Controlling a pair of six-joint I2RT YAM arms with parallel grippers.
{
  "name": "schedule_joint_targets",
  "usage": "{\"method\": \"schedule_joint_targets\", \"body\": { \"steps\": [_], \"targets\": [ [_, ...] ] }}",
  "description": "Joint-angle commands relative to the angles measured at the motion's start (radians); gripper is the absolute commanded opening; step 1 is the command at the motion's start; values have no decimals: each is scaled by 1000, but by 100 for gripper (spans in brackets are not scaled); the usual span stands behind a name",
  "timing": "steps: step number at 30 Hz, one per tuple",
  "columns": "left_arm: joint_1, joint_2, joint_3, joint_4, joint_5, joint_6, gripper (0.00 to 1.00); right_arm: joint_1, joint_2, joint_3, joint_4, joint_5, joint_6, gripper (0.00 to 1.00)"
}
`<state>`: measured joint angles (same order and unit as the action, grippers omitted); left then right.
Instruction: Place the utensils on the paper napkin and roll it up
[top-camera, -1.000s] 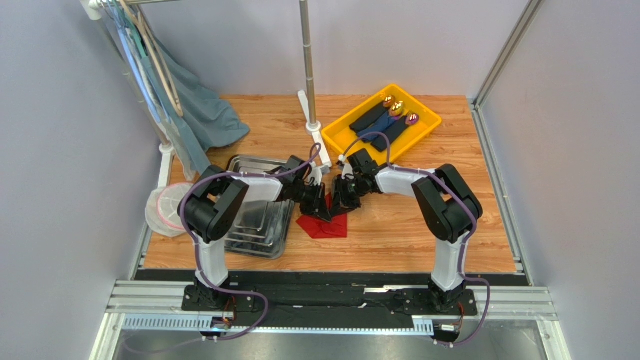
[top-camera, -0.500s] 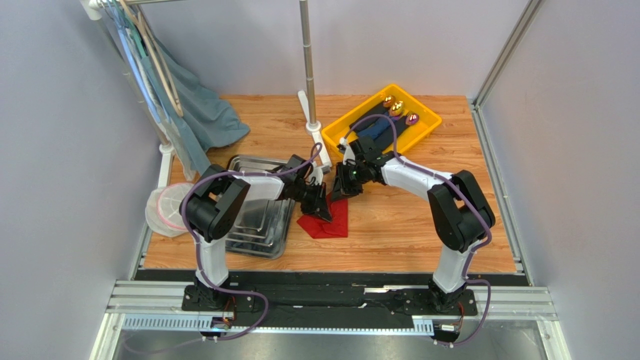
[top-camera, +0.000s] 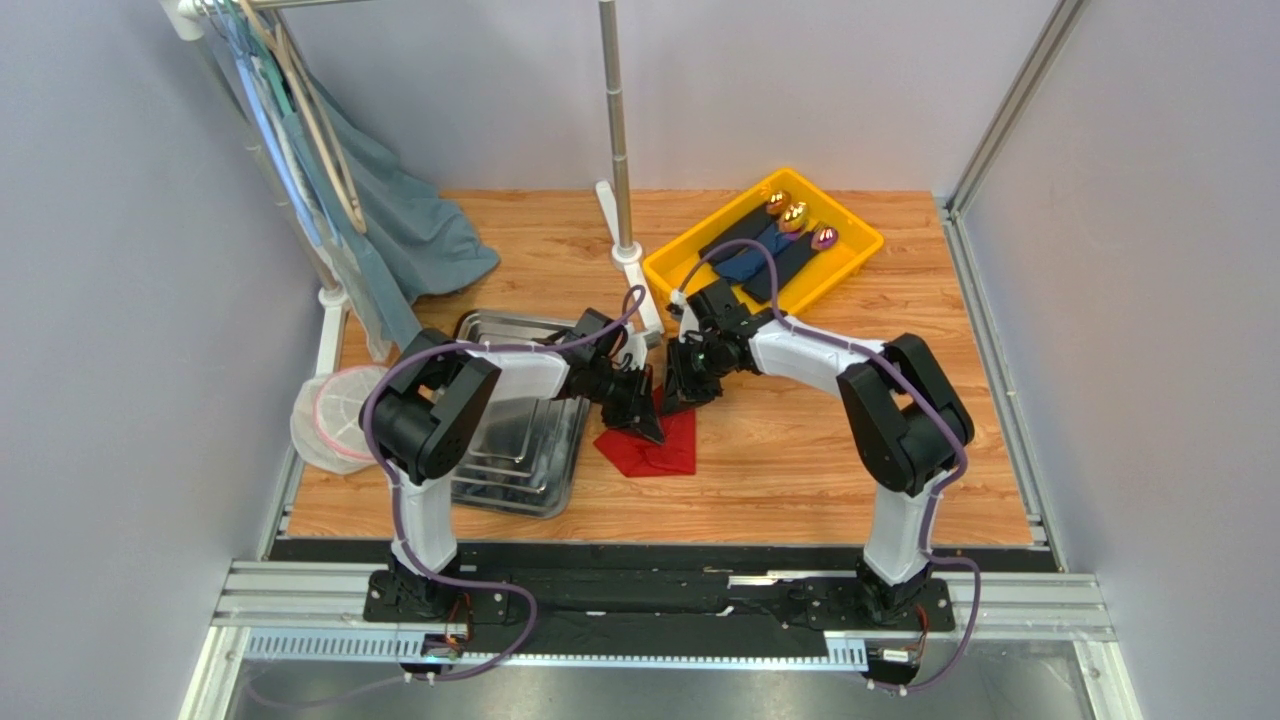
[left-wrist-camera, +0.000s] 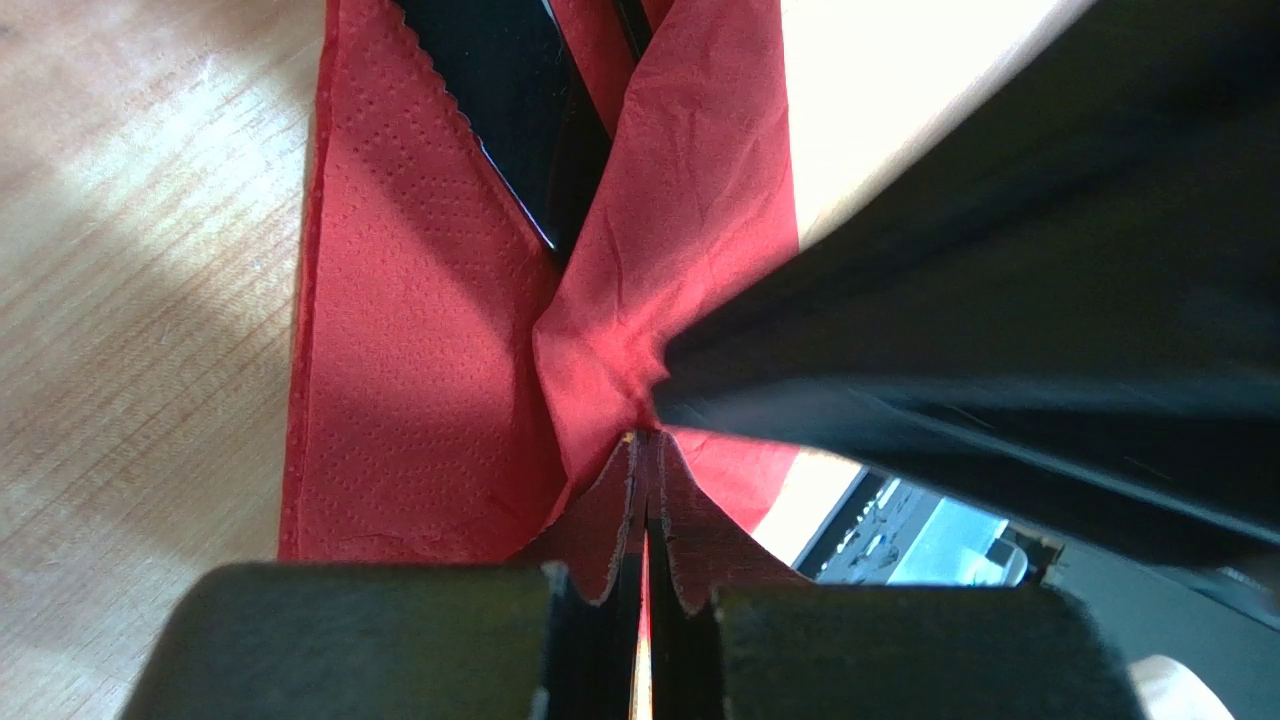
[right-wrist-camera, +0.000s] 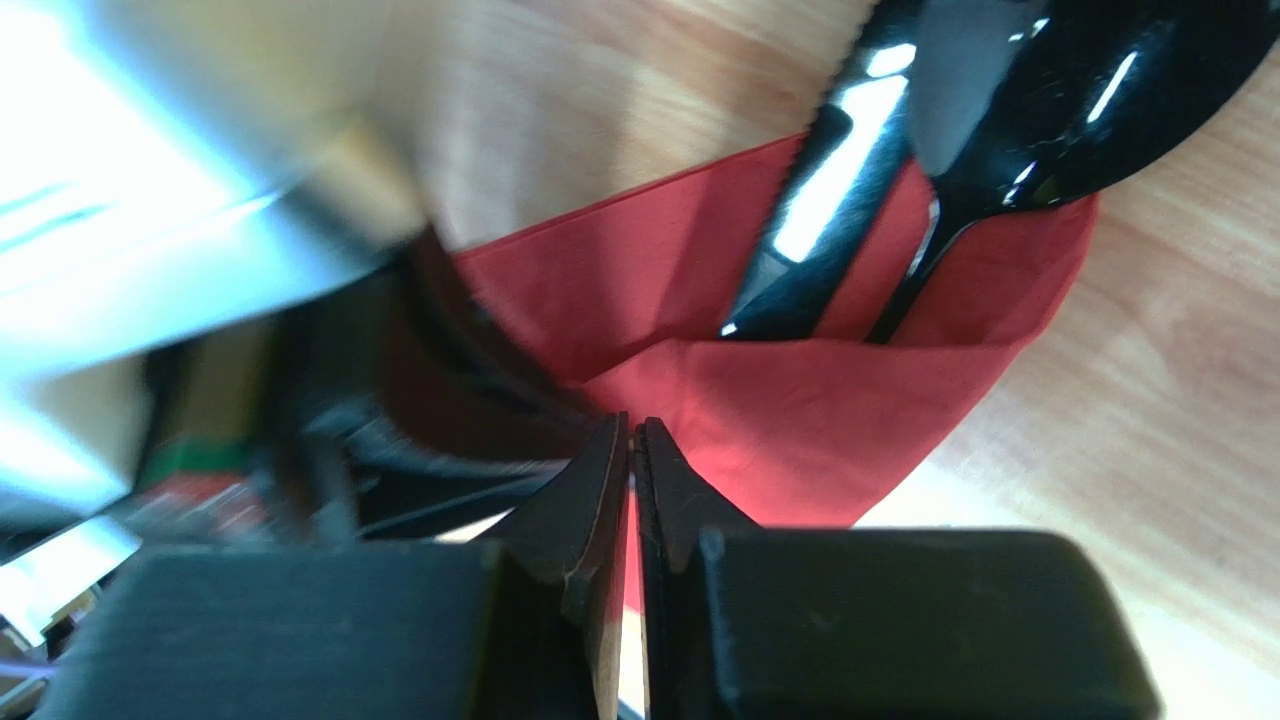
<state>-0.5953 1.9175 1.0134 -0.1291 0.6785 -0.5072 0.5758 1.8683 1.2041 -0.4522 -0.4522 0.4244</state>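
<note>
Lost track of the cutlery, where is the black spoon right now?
The spoon lies upper right in the right wrist view, beside the knife, handle tucked under the folded red napkin.

Yellow bin (top-camera: 679, 267) of dark rolls (top-camera: 793, 258), stacked steel trays (top-camera: 511, 450), teal cloth (top-camera: 421, 233)

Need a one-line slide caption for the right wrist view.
Left end effector pinches the red napkin, flap folded over black knife and spoon.

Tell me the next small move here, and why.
Probably draw the pinched fold a little further across the utensils to start the roll: the left gripper is shut on the red napkin, which already covers the handles, while their heads lie bare.
</note>
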Motion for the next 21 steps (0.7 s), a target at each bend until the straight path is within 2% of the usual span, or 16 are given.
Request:
{"method": "schedule_joint_targets", "body": {
  "steps": [1,7,13,18,21],
  "targets": [
    [-1,43,1,-47,-131,55,0,13,58,-11,37,56,-21,8],
    [2,3,-16,-30,-125,52,4,35,120,-23,37,119,-53,8],
    [15,-106,-58,54,-42,21,20,36,138,-35,27,127,-73,7],
    [-15,-132,-56,74,-19,-2,21,35,141,-23,24,115,-69,6],
    [-17,-88,-53,83,-13,-28,20,35,146,-9,24,109,-72,6]
  ]
}}
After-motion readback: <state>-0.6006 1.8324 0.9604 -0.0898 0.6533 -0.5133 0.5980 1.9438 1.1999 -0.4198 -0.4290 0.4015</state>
